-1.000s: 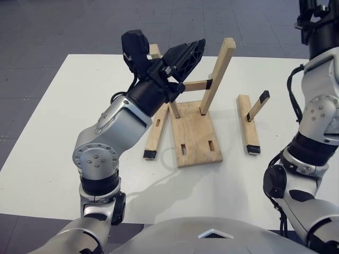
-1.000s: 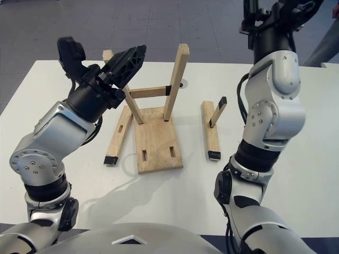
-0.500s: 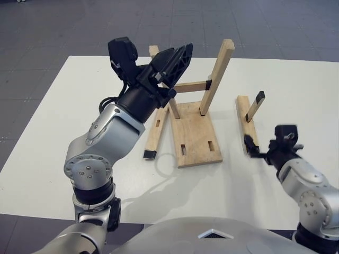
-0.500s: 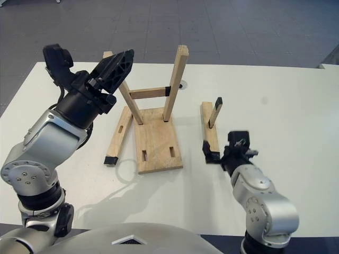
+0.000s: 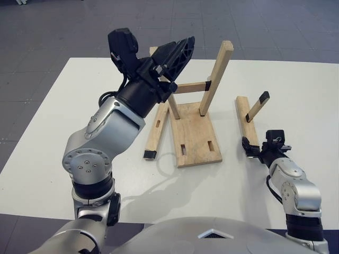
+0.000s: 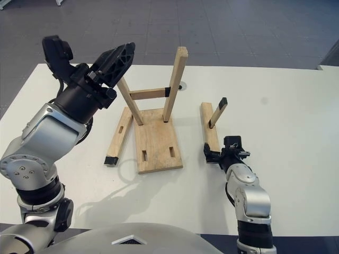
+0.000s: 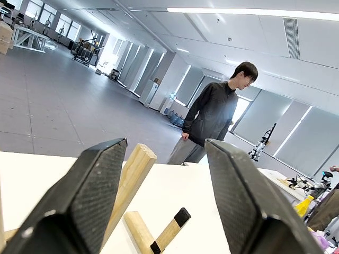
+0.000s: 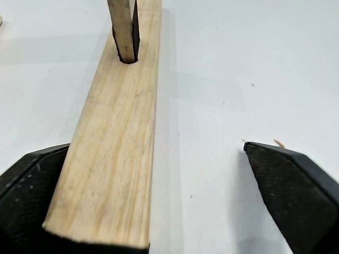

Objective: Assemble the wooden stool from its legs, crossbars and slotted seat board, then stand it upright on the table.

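Observation:
The slotted seat board [image 5: 194,135] lies flat mid-table with two legs standing in it, the taller one [image 5: 215,78] joined to the other by a crossbar [image 5: 189,87]. My left gripper [image 5: 170,57] is raised and part open above the shorter, leaning leg [image 7: 130,175], not touching it. A loose leg [image 5: 155,132] lies left of the board. To the right lies another leg [image 5: 246,120] with a crossbar [image 5: 257,106] stuck in it. My right gripper [image 5: 263,148] is low on the table, open, its fingers either side of that leg's near end [image 8: 117,159].
The white table [image 5: 58,121] has open surface to the left, to the right beyond the right-hand leg, and along its near edge. A small round hole [image 6: 181,84] sits in the tabletop behind the tall leg.
My right arm has come down from high at the right to the table, at the near end of the right-hand leg. The left gripper shifted slightly to the left, above the leaning leg's top.

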Controlling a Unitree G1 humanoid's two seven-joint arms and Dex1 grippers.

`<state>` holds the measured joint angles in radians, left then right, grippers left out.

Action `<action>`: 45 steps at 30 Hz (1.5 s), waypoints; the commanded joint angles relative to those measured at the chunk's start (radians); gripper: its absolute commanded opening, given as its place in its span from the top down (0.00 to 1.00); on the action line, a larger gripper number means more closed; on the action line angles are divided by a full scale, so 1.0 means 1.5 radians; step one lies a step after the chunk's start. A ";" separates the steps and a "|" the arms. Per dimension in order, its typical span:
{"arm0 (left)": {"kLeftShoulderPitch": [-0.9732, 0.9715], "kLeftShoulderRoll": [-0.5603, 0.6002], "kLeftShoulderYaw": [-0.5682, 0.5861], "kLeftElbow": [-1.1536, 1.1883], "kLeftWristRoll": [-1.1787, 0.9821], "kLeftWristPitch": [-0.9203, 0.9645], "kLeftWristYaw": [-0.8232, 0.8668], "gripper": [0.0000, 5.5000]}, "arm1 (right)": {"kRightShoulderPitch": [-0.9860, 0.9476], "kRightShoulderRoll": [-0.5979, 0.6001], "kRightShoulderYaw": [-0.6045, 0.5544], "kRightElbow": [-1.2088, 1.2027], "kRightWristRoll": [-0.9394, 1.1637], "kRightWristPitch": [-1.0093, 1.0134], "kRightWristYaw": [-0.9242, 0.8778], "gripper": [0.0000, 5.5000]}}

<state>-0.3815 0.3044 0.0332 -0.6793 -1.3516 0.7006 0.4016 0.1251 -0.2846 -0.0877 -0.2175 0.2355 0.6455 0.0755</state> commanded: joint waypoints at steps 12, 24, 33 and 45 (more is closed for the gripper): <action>-0.006 0.003 -0.012 0.010 0.002 0.006 0.004 0.50 | 0.061 -0.060 0.052 0.030 -0.015 0.109 0.071 0.52; -0.002 0.049 0.034 0.056 -0.047 0.014 -0.078 0.50 | -0.239 -0.094 -0.128 0.180 0.064 -0.047 0.098 0.62; -0.130 0.179 0.114 0.314 -0.147 0.108 -0.456 0.33 | -0.525 -0.152 -0.210 0.114 0.484 0.193 0.382 0.62; -0.206 0.118 0.115 0.431 -0.304 0.183 -0.410 0.33 | -0.616 -0.152 -0.112 0.105 0.597 0.277 0.512 0.63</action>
<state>-0.6645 0.4816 0.2100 -0.0136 -1.7874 0.9544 -0.2123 -0.7641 -0.5180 -0.2764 -0.0574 1.1235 1.0540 0.8341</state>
